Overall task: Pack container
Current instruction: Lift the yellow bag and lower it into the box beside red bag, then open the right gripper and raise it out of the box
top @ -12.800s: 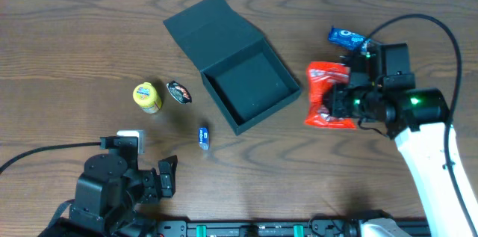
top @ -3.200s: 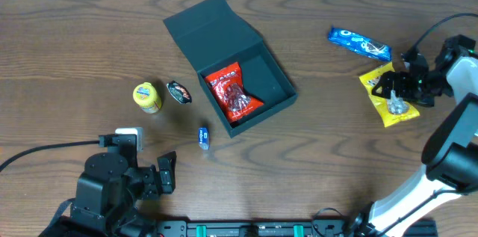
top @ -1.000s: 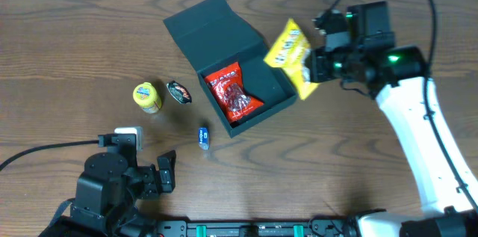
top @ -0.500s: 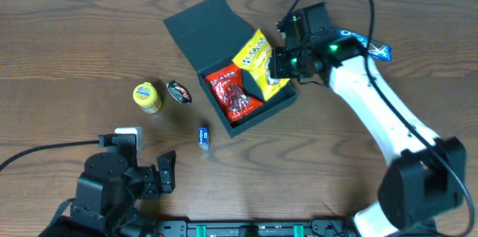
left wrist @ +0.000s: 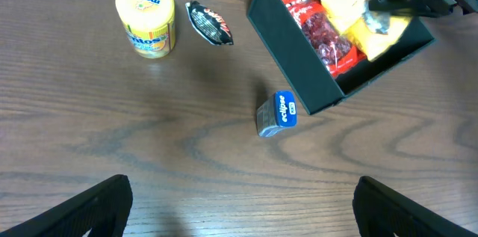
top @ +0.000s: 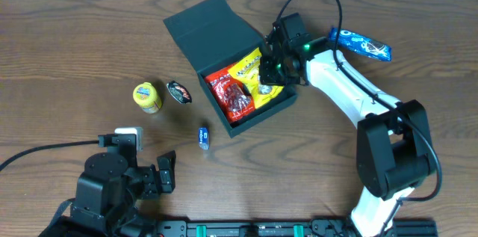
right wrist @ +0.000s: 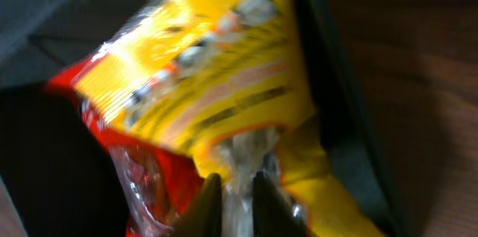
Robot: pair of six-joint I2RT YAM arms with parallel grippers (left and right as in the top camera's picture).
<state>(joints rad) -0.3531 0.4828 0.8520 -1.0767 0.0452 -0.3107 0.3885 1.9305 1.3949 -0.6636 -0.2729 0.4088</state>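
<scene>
The dark teal container (top: 224,46) stands open at the table's middle, its flap lid lying back to the upper left. A red snack packet (top: 233,96) lies inside it. My right gripper (top: 267,78) is over the box's right half, shut on a yellow snack packet (top: 254,69) that rests partly in the box beside the red packet (right wrist: 142,177). In the right wrist view the fingers (right wrist: 237,199) pinch the yellow packet (right wrist: 216,80). My left gripper (left wrist: 240,207) is open and empty near the front edge. The box also shows in the left wrist view (left wrist: 299,57).
A yellow mint tub (top: 147,96), a small dark packet (top: 179,92) and a small blue gum pack (top: 203,136) lie left of and in front of the box. A blue cookie packet (top: 362,43) lies at the back right.
My right gripper has carried the yellow packet leftward and down, from beside the box into its right half. The left arm has not moved.
</scene>
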